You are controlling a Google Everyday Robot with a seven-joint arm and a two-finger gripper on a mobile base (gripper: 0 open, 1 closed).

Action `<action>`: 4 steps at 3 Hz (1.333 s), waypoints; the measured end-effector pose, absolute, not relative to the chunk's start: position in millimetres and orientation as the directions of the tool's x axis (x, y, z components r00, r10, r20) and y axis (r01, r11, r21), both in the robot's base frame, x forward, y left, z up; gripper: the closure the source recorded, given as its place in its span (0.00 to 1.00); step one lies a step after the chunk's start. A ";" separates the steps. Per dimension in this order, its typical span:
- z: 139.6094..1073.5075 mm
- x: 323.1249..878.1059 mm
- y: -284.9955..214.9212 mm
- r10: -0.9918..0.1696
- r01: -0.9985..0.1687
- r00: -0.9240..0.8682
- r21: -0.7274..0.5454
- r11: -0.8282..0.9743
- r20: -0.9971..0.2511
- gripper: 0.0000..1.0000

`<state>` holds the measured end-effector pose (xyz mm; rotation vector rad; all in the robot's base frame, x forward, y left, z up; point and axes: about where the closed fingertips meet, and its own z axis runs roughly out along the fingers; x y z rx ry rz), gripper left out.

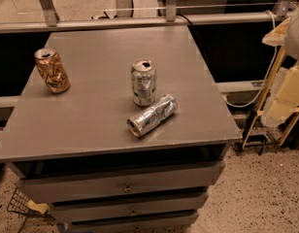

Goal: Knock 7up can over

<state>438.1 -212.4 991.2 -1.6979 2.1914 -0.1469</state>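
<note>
The 7up can (143, 81) is silver with a pale green and white label. It stands upright near the middle of the grey cabinet top (91, 120), with its opened top showing. My gripper (284, 95) is the cream-coloured part at the far right edge of the view. It is off the cabinet's right side, well apart from the can and about level with it.
A shinier silver can (152, 115) lies on its side just in front and to the right of the 7up can, almost touching it. A dented orange-gold can (51, 71) stands at the left. The cabinet has drawers (125, 186) below and a rail (140, 21) behind.
</note>
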 end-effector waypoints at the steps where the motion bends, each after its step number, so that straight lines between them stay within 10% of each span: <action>1: 990.8 439.9 -211.6 -0.950 -0.912 -0.214 -0.302 0.277 -0.226 0.00; 4: 955.3 525.1 -155.2 -0.747 -0.868 -0.240 -0.207 0.450 -0.620 0.00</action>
